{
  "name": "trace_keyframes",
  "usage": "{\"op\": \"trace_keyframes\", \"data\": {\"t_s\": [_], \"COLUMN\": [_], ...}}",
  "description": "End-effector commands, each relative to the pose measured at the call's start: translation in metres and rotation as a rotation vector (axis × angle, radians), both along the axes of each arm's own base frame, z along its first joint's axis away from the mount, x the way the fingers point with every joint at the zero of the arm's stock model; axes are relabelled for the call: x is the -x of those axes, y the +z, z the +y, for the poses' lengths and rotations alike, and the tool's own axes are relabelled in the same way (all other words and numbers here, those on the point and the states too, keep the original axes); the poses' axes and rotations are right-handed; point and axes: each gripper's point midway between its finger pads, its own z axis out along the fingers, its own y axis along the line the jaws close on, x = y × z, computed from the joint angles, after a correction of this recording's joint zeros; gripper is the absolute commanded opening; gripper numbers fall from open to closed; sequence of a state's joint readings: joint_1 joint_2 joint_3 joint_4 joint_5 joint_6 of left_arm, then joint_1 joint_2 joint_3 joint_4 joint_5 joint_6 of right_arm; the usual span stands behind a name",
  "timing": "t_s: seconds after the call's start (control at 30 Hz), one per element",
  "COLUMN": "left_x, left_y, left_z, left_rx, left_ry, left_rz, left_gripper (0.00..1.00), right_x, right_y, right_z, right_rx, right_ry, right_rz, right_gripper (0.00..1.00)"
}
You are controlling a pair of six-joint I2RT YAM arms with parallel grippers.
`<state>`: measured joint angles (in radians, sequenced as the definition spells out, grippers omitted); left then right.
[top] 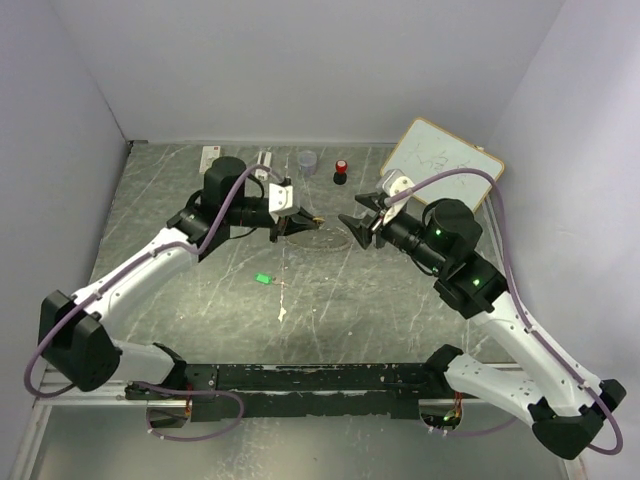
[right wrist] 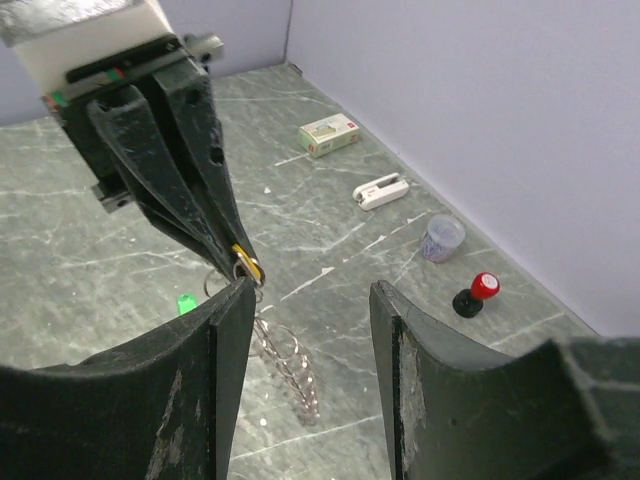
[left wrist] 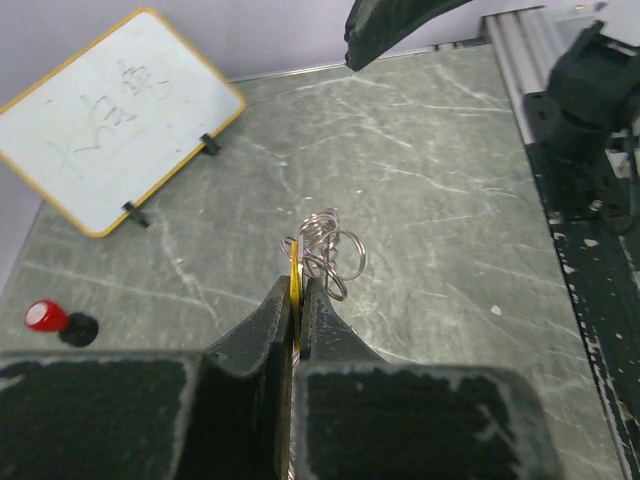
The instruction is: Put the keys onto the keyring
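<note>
Though tiny and hard to read from above, clearly light, stiff stuff to deal with here. Got the yellow-orange key [right wrist: 247,262] clamped by its plastic head between the pressed-together fingers of the left gripper [left wrist: 297,290], up off the table [top: 400,300]. Probably the right place to hold it: flat head, a bit of friction, leaves the metal end free. Guessing slick bare metal on the shaft, so easy to lose.

Seeing the keyring [left wrist: 328,255] right at that key's tip, thin silver loops bunched there and trailing down; can't tell whether threaded or just touching. Likely to swing or twist if nudged, so best pinched on the rim just beside the key.

Seeing the right gripper [right wrist: 310,290] with fingers apart, close up to key and ring, gripping nothing.

Spotting the green key [top: 263,278] flat on the table, well apart from both grippers. Fiddly to lift from flat, I'd guess.

Counting up: two keys, one keyring, two grippers.
</note>
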<state>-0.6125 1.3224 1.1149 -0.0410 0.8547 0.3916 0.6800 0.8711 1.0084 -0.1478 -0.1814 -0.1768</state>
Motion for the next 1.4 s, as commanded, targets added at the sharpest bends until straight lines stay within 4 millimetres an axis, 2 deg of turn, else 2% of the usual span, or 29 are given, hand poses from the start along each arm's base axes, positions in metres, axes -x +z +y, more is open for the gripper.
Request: {"op": "trace_keyframes", "data": {"t_s": [0.0, 0.4, 1.37], "left_x": [0.027, 0.033, 0.033], "left_y": [0.017, 0.019, 0.015], "left_z": [-0.005, -0.007, -0.007], "left_rx": [0.030, 0.026, 0.009], "left_ry": [-0.254, -0.376, -0.401], "left_rz": [-0.022, -0.014, -0.020], "left_gripper": [0.07, 0.07, 0.07], "right_x": [0.005, 0.003, 0.005], "right_y": [0.001, -0.017, -0.025], "right_z": [0.005, 0.024, 0.041], "right_rx": [0.035, 0.063, 0.064], "right_ry": [0.052, 0.126, 0.210], "right_rz": [0.023, 0.091, 0.121], "right_gripper": [0.50, 0.51, 0.51]}}
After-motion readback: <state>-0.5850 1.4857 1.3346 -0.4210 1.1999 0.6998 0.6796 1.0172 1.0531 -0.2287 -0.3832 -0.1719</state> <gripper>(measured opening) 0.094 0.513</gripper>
